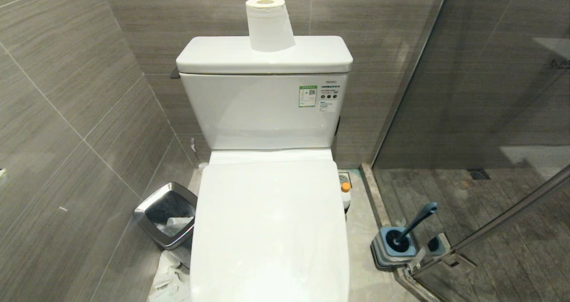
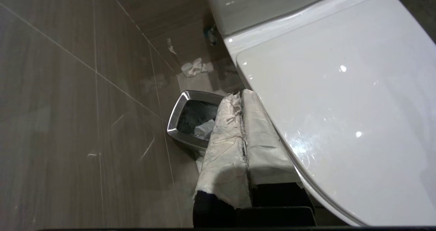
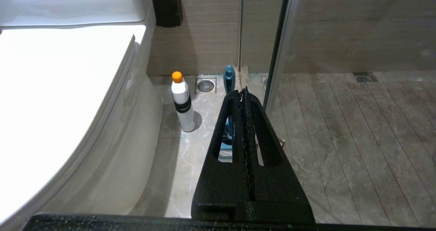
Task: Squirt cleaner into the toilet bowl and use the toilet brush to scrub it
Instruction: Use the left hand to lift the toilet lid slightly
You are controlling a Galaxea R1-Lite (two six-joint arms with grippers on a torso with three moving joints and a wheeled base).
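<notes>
Toilet bowl (image 1: 269,230), white glossy ceramic, sits lid-down; white orange-capped cleaner bottle (image 3: 183,103) stands beside it; left gripper (image 2: 242,98) and right gripper (image 3: 244,92) both pinched closed, empty.

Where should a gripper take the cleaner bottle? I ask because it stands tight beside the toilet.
Probably around the white body of the cleaner bottle, near its dark label band, coming level from the open floor side away from the toilet bowl. It stands upright on the floor with the bowl's wall close on one side, and the orange cap looks too small to hold well.
</notes>
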